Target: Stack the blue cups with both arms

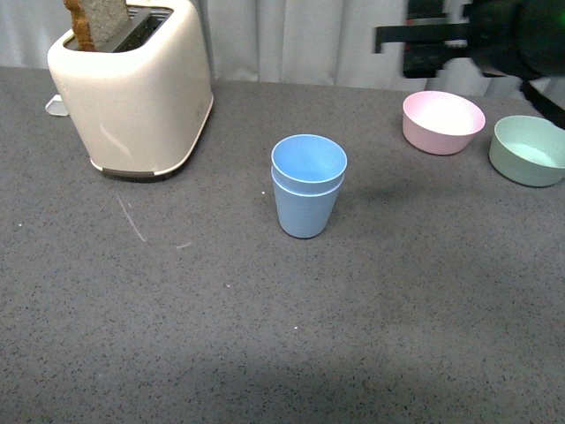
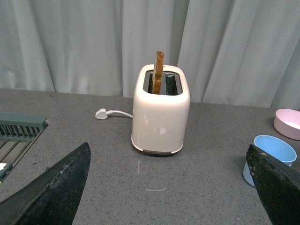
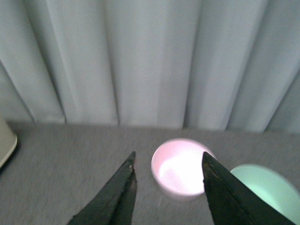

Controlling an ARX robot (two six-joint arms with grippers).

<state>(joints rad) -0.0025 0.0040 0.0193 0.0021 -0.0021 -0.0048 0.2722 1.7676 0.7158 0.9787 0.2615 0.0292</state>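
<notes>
Grey speckled countertop is backed by pale curtains. At its middle the blue cups are nested upright, and the upper one is empty. Toast stands in the toaster. Pink bowl and green bowl are seen empty. Left gripper is spread wide, right gripper parted — nothing is held.

Cream toaster sits far left on the grey table, bread poking from its slot. Far right, pink bowl just beside pale green bowl, white curtain behind.
</notes>
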